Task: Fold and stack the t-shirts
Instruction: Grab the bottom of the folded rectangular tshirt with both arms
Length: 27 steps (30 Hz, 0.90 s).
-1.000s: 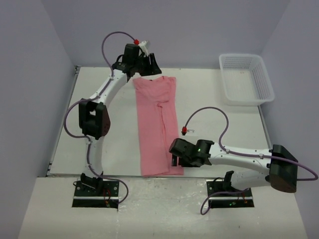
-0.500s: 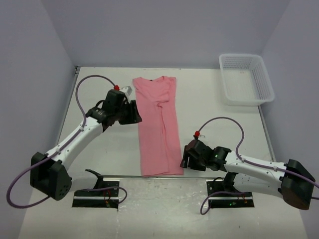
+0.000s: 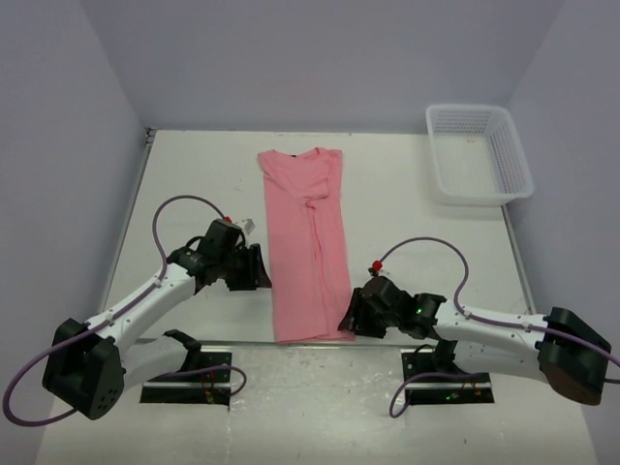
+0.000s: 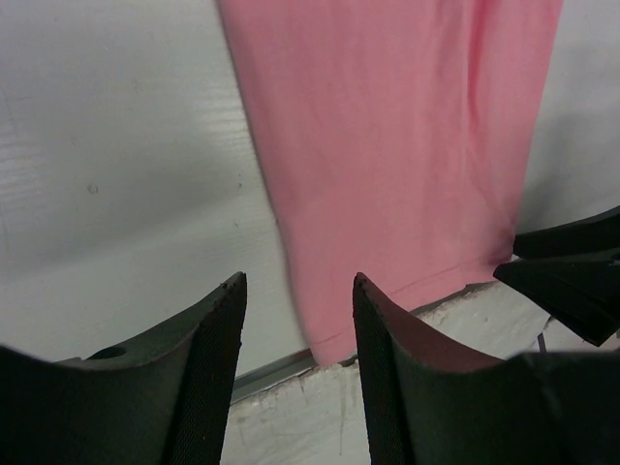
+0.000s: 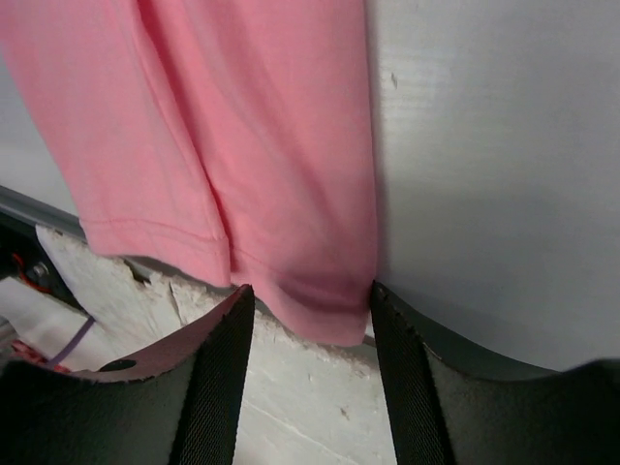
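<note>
A salmon-pink t-shirt (image 3: 308,242) lies folded into a long narrow strip down the middle of the table, its hem at the near edge. My left gripper (image 3: 260,274) is open and empty just left of the strip's lower part; in the left wrist view the t-shirt (image 4: 387,155) fills the upper right, ahead of the gripper (image 4: 298,291). My right gripper (image 3: 349,315) is open at the strip's near right corner. In the right wrist view the gripper (image 5: 310,295) has the hem corner of the t-shirt (image 5: 242,145) lying between its open fingers.
A white mesh basket (image 3: 479,153) stands at the back right of the table. The table's near edge (image 3: 242,341) runs under the shirt's hem. Purple walls close in the left, back and right sides.
My left arm has swung from the shirt's collar at the back down to the strip's lower left side. My right gripper has shifted slightly left toward the hem corner.
</note>
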Each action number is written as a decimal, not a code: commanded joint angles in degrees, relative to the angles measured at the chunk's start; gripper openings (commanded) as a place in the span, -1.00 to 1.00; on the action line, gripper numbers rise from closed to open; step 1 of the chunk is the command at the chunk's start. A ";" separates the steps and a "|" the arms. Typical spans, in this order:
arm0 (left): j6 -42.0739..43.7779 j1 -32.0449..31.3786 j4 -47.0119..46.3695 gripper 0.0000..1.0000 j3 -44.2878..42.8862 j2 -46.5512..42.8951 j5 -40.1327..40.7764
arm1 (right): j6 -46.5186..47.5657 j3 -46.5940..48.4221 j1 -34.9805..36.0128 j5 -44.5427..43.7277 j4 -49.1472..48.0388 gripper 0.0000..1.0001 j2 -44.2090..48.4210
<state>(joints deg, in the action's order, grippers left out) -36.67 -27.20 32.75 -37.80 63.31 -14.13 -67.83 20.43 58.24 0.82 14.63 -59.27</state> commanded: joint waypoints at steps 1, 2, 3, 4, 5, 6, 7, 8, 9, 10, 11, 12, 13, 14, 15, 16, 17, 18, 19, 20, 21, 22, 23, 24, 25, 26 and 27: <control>-1.48 -1.01 -0.76 0.00 1.32 -2.22 -1.87 | -5.36 -0.13 3.80 -3.09 4.68 0.06 0.64; -1.39 -1.01 -0.67 0.00 1.41 -2.40 -1.95 | -6.08 0.23 5.21 -3.54 5.49 0.06 0.47; -1.30 -1.19 -0.50 0.00 1.68 -2.57 -1.95 | -6.61 0.40 5.39 -3.54 5.75 0.06 0.29; -1.30 -1.27 -0.50 0.00 1.68 -2.58 -1.95 | -7.57 0.32 6.00 -3.63 5.76 0.05 0.03; -1.13 -1.45 -0.50 0.00 1.68 -2.49 -1.95 | -7.75 0.14 6.10 -3.63 5.50 0.05 0.03; -0.95 -1.71 -0.32 0.00 1.85 -2.23 -1.95 | -8.01 -0.12 6.19 -3.72 5.49 0.05 0.03; -0.95 -1.89 -0.23 0.00 1.85 -2.14 -1.87 | -8.63 -0.21 6.27 -3.89 5.58 0.04 0.03; -0.95 -2.15 -0.23 0.00 2.03 -1.96 -1.87 | -8.63 -0.47 6.27 -3.81 5.15 0.04 0.29; -0.95 -2.76 -0.15 0.00 2.20 -1.79 -1.69 | -8.81 -0.56 6.27 -4.16 5.14 0.04 0.46; -0.95 -2.94 -0.06 0.00 2.29 -1.79 -0.91 | -9.07 -0.74 6.27 -4.94 5.23 0.04 0.55; -0.87 -3.12 0.03 0.00 2.38 -1.70 -0.72 | -9.16 -0.82 6.27 -5.47 5.40 0.04 0.64; -0.69 -3.30 0.12 0.00 2.64 -1.61 -0.72 | -9.33 -0.83 6.27 -6.00 5.58 0.04 0.64; -0.78 -3.38 0.21 0.00 2.65 -1.61 -1.07 | -10.03 -0.91 6.27 -6.61 5.93 0.04 0.56; -0.78 -3.47 0.12 0.00 2.65 -1.52 -1.34 | -10.13 -1.00 6.27 -7.06 6.11 0.04 0.29; -0.86 -3.82 0.12 0.00 2.56 -1.70 -1.34 | -10.30 -1.00 6.36 -7.15 6.37 0.04 0.03; -0.86 -4.00 0.12 0.01 2.56 -1.78 -1.25 | -10.65 -0.91 6.27 -7.41 6.63 0.04 -0.06; -0.86 -4.17 0.12 0.01 2.47 -1.79 -1.25 | -10.83 -0.91 6.27 -7.59 6.72 0.04 -0.32; -0.95 -4.26 0.12 0.01 2.47 -1.96 -1.25 | -11.00 -0.91 6.27 -7.76 6.81 0.04 -0.76; -0.95 -4.44 0.03 0.01 2.47 -1.79 -1.34 | -11.70 -0.91 6.27 -8.02 7.07 0.03 -1.03; -0.95 -4.44 0.12 0.01 2.47 -1.79 -1.34 | -12.14 -0.83 6.19 -8.29 7.42 0.02 -1.38; -0.95 -4.70 0.03 0.01 2.47 -1.70 -1.43 | -12.41 -0.65 6.27 -8.90 7.69 0.01 -1.73; -0.95 -4.79 0.12 0.01 2.56 -1.61 -1.34 | -12.85 -0.48 6.19 -8.99 8.04 -0.01 -2.43; -1.13 -4.97 0.12 0.01 2.73 -1.70 -1.34 | -13.46 -0.39 6.19 -9.25 8.48 -0.02 -2.87; -1.21 -5.05 0.03 0.01 2.82 -1.70 -0.99 | -14.25 -0.13 6.19 -9.69 8.92 -0.03 -3.66; -1.30 -5.14 0.03 0.01 2.91 -1.78 -0.81 | -14.43 -0.12 6.10 -9.87 9.10 -0.04 -4.10; -1.56 -5.32 0.12 0.01 3.00 -1.96 -0.64 | -14.61 0.05 6.01 -9.96 9.27 -0.06 -4.54; -1.83 -5.41 0.03 0.02 3.08 -2.05 -0.20 | -15.57 0.58 6.01 -10.66 10.40 -0.09 -4.98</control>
<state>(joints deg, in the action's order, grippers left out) -37.12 -32.01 32.80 -35.27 61.93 -14.76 -81.17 21.54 64.23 -3.92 17.39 -61.63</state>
